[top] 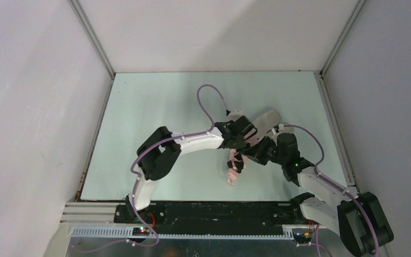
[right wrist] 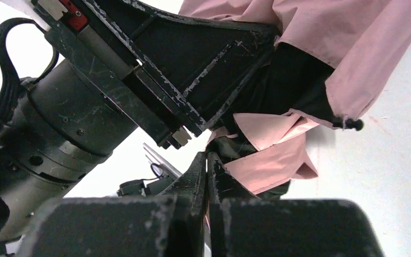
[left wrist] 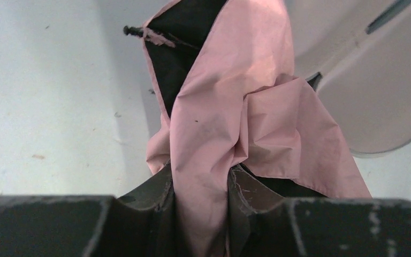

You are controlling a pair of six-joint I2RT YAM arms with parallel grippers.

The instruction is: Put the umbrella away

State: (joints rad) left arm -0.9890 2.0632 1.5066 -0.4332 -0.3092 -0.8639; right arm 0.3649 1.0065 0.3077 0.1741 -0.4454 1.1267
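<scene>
The umbrella [top: 234, 170] is a bundle of salmon-pink fabric with a dark lining, hanging between the two grippers right of the table's centre. My left gripper [left wrist: 200, 181] is shut on a fold of the pink fabric [left wrist: 235, 107], which fills the gap between its fingers. My right gripper [right wrist: 207, 158] is pressed shut just beneath the left gripper's black body [right wrist: 192, 64], with a thin edge of pink fabric [right wrist: 278, 160] at its tips. A black-tipped rib end [right wrist: 353, 124] sticks out of the cloth. The shaft and handle are hidden.
The pale grey-lilac oblong case [top: 268, 120] lies just behind the grippers; its open shell shows in the left wrist view [left wrist: 364, 80]. The pale green table [top: 155, 107] is walled on three sides. A purple cable [top: 206, 101] loops above the left arm.
</scene>
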